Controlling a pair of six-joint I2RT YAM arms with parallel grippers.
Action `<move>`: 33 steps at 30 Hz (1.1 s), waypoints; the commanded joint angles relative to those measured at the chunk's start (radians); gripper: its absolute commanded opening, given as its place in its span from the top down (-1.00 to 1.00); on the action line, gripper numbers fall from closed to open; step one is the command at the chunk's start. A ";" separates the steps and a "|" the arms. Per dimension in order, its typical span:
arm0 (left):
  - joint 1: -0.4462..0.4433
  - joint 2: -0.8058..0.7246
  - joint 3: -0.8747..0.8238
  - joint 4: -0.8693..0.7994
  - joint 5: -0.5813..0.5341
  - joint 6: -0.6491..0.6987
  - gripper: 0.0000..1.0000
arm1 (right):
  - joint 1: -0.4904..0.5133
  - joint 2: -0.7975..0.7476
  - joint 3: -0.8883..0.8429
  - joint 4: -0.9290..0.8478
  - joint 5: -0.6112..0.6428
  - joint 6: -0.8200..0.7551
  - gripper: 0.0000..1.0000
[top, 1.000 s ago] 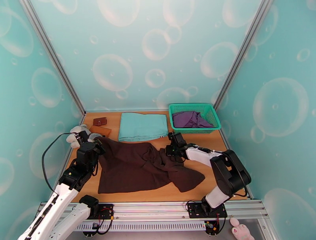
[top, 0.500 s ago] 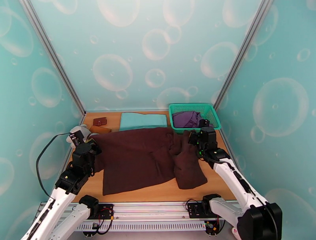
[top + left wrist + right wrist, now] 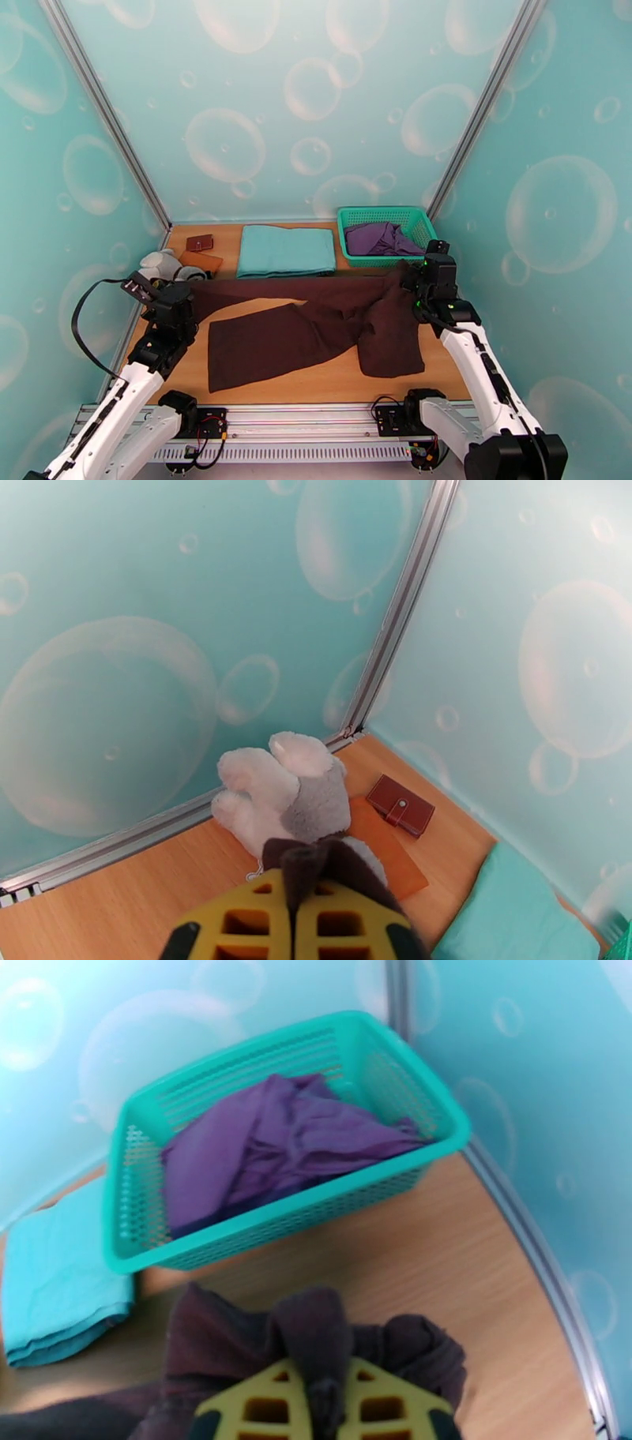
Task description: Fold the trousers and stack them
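While the left gripper [image 3: 186, 294] is clamped on one end of the dark brown trousers [image 3: 316, 324] beside the plush toy [image 3: 158, 262], the right gripper [image 3: 412, 278] pinches the other end before the green basket [image 3: 382, 210]. The cloth spans between them, with loose folds on the wooden table [image 3: 316, 387].

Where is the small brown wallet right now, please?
The wallet lies far back on the left in the top view, left of the folded teal cloth, beyond the plush toy.

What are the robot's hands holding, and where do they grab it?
Both hold the trousers: the left gripper pinches the left end of their stretched far edge, the right gripper the right end.
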 commanded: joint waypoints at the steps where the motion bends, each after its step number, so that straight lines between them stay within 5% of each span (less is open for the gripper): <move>1: 0.017 0.007 -0.059 0.343 0.017 0.094 1.00 | -0.078 0.019 0.035 0.001 0.070 0.014 1.00; 8: 0.046 0.185 -0.052 0.653 0.165 0.226 1.00 | -0.163 0.182 0.168 -0.012 -0.049 -0.056 1.00; 17: 0.081 0.622 0.208 0.895 0.432 0.512 1.00 | -0.232 0.439 0.353 -0.093 -0.193 -0.081 1.00; 23: 0.088 0.818 0.315 1.007 0.511 0.592 1.00 | -0.257 0.537 0.438 -0.072 -0.122 -0.134 1.00; 27: 0.088 0.874 0.304 0.796 0.463 0.503 0.93 | -0.263 0.538 0.388 0.064 -0.106 -0.158 0.90; 30: 0.086 0.844 0.278 0.556 0.471 0.374 0.65 | -0.267 0.530 0.361 0.122 -0.074 -0.189 0.83; 31: 0.086 0.810 0.252 0.465 0.494 0.325 0.57 | -0.270 0.523 0.353 0.139 -0.058 -0.197 0.63; 33: 0.083 0.730 0.196 0.360 0.567 0.273 0.21 | -0.278 0.494 0.341 0.168 -0.020 -0.201 0.57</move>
